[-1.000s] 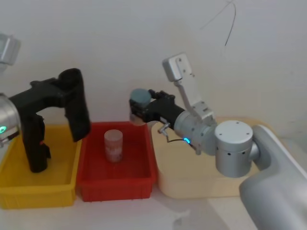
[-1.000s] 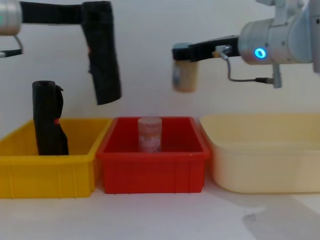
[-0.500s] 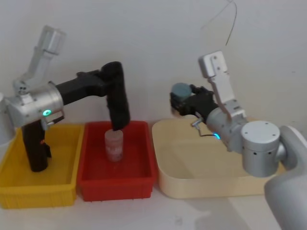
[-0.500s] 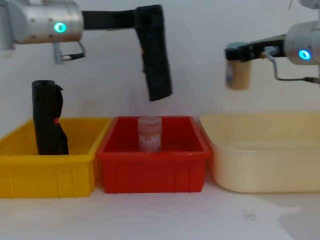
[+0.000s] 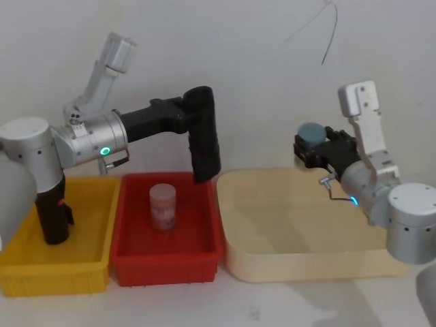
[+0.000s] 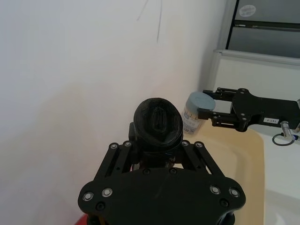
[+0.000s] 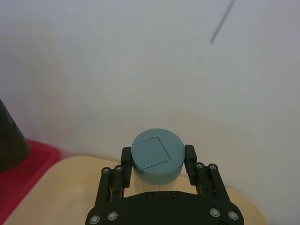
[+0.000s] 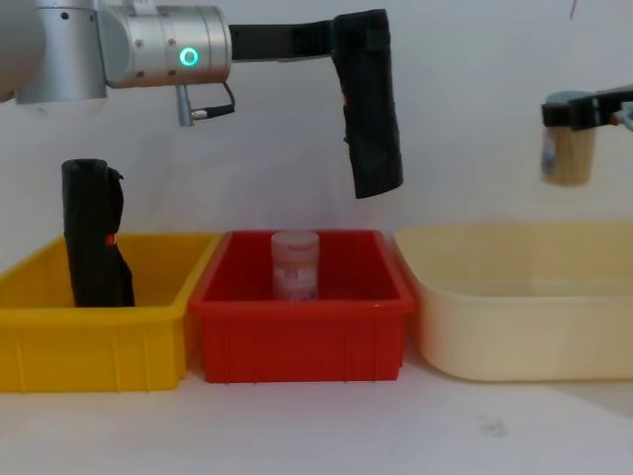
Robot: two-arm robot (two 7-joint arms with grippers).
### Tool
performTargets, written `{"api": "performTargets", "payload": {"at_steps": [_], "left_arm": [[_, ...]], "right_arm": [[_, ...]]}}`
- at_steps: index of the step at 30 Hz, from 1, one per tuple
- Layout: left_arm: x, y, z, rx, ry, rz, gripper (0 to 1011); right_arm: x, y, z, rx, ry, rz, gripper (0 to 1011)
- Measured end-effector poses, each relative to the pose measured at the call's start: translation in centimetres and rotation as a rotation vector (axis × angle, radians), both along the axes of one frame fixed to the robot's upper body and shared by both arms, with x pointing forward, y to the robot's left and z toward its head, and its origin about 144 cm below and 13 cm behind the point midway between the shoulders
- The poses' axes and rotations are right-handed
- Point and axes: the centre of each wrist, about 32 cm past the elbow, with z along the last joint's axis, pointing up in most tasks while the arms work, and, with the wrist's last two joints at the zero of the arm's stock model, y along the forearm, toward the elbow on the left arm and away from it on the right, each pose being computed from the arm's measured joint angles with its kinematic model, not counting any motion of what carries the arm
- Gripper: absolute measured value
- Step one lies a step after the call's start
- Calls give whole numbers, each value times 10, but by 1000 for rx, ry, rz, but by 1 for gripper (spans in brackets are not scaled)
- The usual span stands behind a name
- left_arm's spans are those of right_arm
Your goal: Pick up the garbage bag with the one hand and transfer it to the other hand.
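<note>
1. Head view: my left hand [image 5: 195, 111] is clenched on the upper end of the garbage bag [image 5: 204, 139], reaching in from the left on the arm with the green ring light.
2. The garbage bag hangs in the air, nearly upright. It sits over the far right corner of the red bin [image 5: 163, 268], just beside the edge of the cream tub [image 5: 293, 266].
3. Chest view: the bag [image 8: 371, 114] hangs well above the red bin's rim [image 8: 297, 302] and touches nothing but the left hand [image 8: 354, 38].
4. Left wrist view: the fingers close on both sides of the roll's end [image 6: 158, 123].
5. My right hand [image 5: 308, 146] grips a lidded jar [image 5: 312, 136] above the cream tub, well apart from the bag. In the right wrist view the fingers press both sides of the jar [image 7: 157, 157].
6. A small jar [image 5: 162, 206] stands in the red bin.
7. A second black roll [image 8: 94, 242] with a red mark stands in the yellow bin [image 8: 99, 356].
8. All three containers sit side by side on the bench [image 8: 316, 426].
</note>
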Motion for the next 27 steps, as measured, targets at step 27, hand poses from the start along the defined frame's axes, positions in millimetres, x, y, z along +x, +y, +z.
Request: {"api": "performTargets", "payload": {"at_steps": [27], "left_arm": [[5,-13,5,21,-5,-46,376]], "right_arm": [[-12,-15,-12,4,85,0,1001]]}}
